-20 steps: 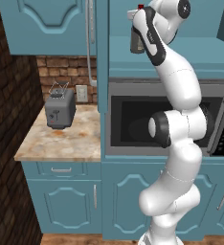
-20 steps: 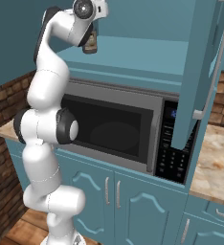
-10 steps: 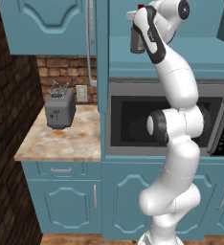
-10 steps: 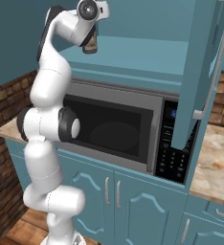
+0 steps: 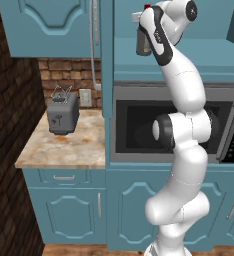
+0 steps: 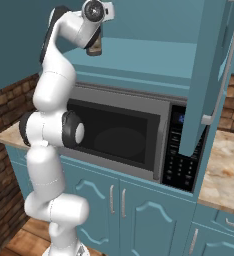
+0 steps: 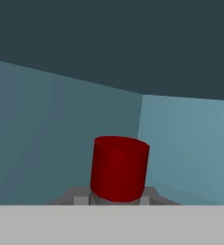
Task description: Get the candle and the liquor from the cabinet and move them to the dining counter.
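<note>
Gripper (image 5: pixel 142 31) looks closed on the liquor (image 5: pixel 143 42), up inside the open cabinet (image 6: pixel 149 45) above the microwave (image 6: pixel 124 135); in the hand view I see the red cap (image 7: pixel 119 167) right at the fingers, so I judge the hold sits high, on the neck. That worries me: the heavy glass body hangs below the fingers, and if I pull out fast the bottle could swing or slide through. The shelf lip is just under it, so dragging straight back without lifting first could catch the base and tip it out of my hold. The open door (image 6: pixel 209 75) hangs on the right, and a wide swing could strike it. I cannot make out the candle, so knocking it while withdrawing is possible.
</note>
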